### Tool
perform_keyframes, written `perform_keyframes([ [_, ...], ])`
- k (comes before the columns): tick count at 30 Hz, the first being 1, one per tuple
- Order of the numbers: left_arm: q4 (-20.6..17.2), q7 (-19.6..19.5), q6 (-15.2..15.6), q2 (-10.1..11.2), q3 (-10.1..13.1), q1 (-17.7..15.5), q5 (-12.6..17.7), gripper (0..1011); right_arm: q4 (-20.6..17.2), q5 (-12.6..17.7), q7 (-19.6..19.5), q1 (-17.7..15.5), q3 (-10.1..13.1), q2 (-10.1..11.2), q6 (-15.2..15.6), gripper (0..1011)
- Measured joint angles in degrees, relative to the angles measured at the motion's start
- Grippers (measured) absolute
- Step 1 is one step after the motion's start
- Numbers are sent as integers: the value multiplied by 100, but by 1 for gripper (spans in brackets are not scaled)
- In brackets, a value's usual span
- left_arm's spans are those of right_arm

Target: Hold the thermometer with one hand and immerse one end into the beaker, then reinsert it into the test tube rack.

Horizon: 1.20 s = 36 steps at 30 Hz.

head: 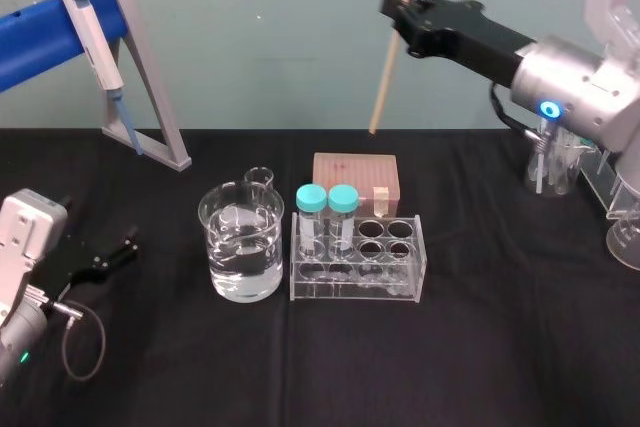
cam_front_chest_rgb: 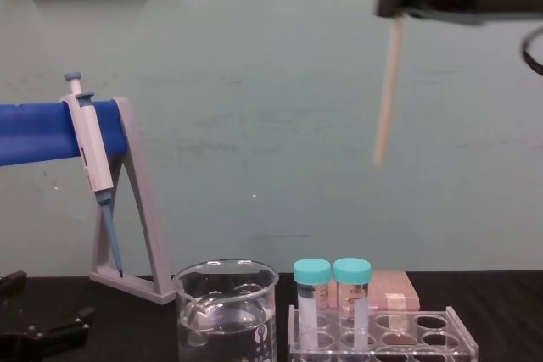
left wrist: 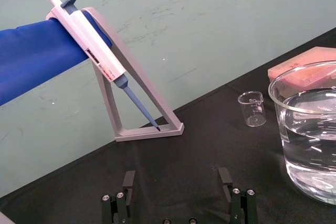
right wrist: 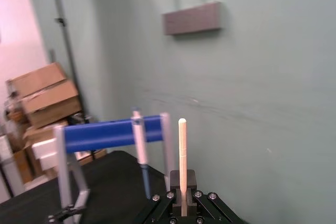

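I hold thermometer point(head: 388, 72) high, pinched in right gripper point(head: 402, 7); beaker point(head: 242, 259) below-left of it. Dip and rack point(head: 405, 282) return undone. Left gripper point(left wrist: 177, 178) spread, idle on counter point(head: 500, 347).

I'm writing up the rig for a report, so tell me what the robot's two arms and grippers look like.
The right gripper is black, on a black link joined to a rounded silver-grey housing with a glowing blue ring. The left gripper is black too, on a boxy pale grey housing with a looping thin black cable and a small green light.
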Motion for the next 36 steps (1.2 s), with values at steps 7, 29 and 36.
perform_keyframes([
  [7, 0, 0, 0, 0, 0, 0, 0, 1004, 167, -413, 336, 453, -544, -364, -143, 54],
  [29, 0, 0, 0, 0, 0, 0, 0, 1004, 2108, -1204, 1200, 635, -1384, -1627, -1161, 54],
  [36, 0, 0, 0, 0, 0, 0, 0, 1004, 2406, -1489, 1255, 539, -1496, -1754, -1349, 54],
])
